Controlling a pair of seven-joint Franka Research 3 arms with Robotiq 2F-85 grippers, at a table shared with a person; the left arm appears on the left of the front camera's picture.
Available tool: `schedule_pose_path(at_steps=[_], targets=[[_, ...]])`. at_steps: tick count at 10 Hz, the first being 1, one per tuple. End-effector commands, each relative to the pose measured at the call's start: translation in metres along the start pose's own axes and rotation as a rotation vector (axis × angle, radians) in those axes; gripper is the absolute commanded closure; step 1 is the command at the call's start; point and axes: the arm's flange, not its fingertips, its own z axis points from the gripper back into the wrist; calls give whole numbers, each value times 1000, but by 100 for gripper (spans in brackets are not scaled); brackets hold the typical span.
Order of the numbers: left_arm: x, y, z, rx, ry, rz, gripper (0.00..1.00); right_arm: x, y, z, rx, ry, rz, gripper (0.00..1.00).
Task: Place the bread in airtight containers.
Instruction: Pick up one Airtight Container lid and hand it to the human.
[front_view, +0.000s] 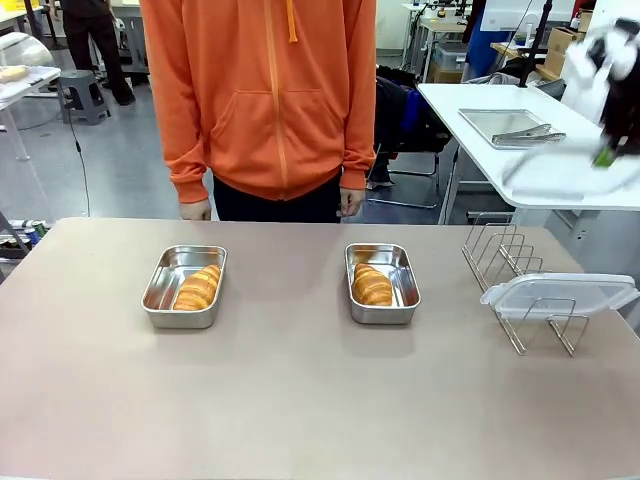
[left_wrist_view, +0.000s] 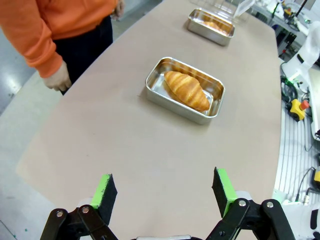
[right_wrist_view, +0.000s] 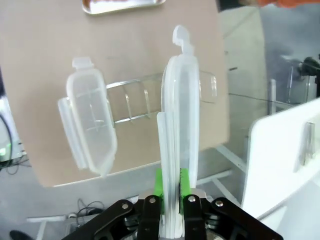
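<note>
Croissant (left_wrist_view: 187, 90) ahead of spread left hand (left_wrist_view: 163, 187) | right hand (right_wrist_view: 171, 183) pinches lid (right_wrist_view: 180, 115), apparently aloft

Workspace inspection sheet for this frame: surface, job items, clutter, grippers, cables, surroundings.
Surface: table, bare between items, no spills seen.
Job's things: left pan holds left croissant; right pan holds right croissant; both unlidded; spare lid lies on wire rack.
Clutter: nothing seen.
Grippers: left gripper empty above table, jaws open; right gripper raised, jaws shut on held lid, edge-on.
Cables: on the floor beside the table; none on it.
Surroundings: person in orange top at far edge, arms down; side table with tray and tongs.
</note>
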Motion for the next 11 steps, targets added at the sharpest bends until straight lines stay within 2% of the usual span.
schedule_pose_path(at_steps=[1, 2, 4, 5, 6, 7, 8, 9, 11], targets=[[3, -2, 0, 5, 14, 13, 0, 12, -4, 35, -87, -49, 14, 100], [3, -2, 0, 5, 14, 13, 0, 19, -5, 42, -135, -71, 48, 92], [3, -2, 0, 5, 14, 13, 0, 45, -14, 32, -250, -153, 208, 91], [3, -2, 0, 5, 14, 13, 0, 63, -20, 16, -303, -196, 302, 96], [3, -2, 0, 5, 14, 13, 0, 82, -25, -2, -347, -244, 394, 89], [3, -2, 0, 5, 14, 13, 0, 102, -27, -21, -393, -276, 459, 100], [3, -2, 0, 5, 14, 13, 0, 119, -26, -42, -408, -317, 533, 95], [3, -2, 0, 5, 14, 13, 0, 130, -27, -49, -395, -347, 572, 100], [3, -2, 0, 5, 14, 13, 0, 140, -33, -53, -395, -347, 594, 100]])
